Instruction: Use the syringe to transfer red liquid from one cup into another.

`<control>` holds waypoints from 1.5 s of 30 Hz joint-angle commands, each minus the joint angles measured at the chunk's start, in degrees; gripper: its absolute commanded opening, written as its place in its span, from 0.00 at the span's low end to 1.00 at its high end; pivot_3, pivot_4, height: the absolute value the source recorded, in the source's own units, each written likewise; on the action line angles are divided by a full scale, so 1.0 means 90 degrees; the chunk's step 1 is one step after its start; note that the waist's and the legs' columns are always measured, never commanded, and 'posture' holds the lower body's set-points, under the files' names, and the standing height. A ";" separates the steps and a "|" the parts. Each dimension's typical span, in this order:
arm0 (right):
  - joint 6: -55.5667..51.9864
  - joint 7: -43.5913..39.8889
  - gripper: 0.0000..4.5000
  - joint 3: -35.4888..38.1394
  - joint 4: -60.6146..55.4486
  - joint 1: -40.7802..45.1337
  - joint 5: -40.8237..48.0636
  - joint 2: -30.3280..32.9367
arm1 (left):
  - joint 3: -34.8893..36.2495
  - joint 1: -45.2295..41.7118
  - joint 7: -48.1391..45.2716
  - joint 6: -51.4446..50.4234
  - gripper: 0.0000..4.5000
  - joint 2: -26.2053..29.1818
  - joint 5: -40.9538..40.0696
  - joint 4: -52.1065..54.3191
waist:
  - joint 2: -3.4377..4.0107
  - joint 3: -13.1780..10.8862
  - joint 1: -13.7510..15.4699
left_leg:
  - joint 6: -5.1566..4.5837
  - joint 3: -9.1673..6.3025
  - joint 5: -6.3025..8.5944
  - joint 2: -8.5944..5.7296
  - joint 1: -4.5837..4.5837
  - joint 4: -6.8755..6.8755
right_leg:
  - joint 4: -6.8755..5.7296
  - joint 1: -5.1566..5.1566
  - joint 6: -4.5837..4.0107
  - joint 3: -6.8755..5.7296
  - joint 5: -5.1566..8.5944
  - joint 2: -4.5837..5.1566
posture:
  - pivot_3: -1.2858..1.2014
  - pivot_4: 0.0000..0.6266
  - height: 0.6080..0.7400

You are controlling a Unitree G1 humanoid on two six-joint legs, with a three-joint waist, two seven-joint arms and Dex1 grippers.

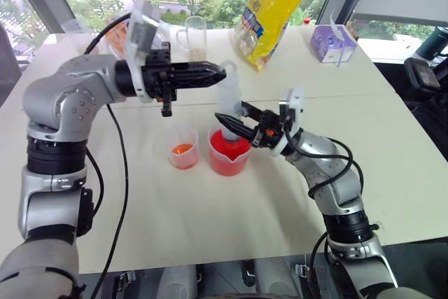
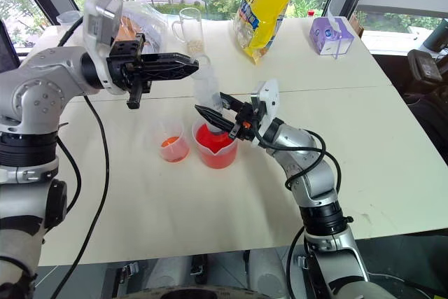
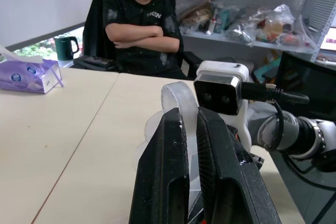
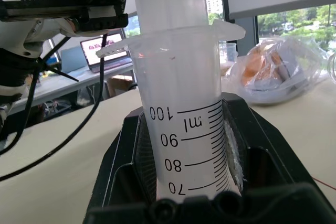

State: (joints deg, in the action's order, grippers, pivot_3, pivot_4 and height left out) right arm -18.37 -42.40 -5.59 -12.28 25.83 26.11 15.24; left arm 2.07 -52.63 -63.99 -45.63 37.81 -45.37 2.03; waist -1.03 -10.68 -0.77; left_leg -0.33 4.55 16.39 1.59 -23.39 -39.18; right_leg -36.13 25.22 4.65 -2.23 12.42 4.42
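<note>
Stands upright in the spouted beaker, the syringe, nozzle down in the red liquid near the middle of the white table. Clamped on the barrel just above the beaker rim, the right gripper, jaws narrow and holding the syringe. Pinched around the plunger's ring top, above the beaker, the left gripper, fingers close together on it. Just beside the beaker on its left, apart from it, the smaller cup with an orange-red patch inside. Bare tabletop between beaker and near table edge; mug, yellow bag and tissue box well beyond the beaker, along the far edge.
</note>
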 commanded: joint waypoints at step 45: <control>0.0603 -0.0964 0.30 -0.0594 0.2205 0.2011 0.0109 -0.1661 | 0.2345 0.1478 0.1437 -0.0901 0.99 0.1957 -0.1540 0.1745 | -0.0001 0.0000 -0.0025 | 0.0018 -0.0001 -0.0009 0.0006 0.0002 0.0002 | -0.0009 0.0002 -0.0001 -0.0002 -0.0001 0.0005 | 0.52 0.24 1.00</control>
State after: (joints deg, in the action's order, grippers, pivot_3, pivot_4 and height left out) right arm -13.75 -50.73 -11.36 9.79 43.56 27.15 0.70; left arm 23.16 -38.43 -51.37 -55.20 55.50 -59.21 16.97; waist -1.04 -10.67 -1.00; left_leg -0.18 4.54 16.32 1.63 -23.37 -39.16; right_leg -36.21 25.24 4.64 -2.26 12.42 4.47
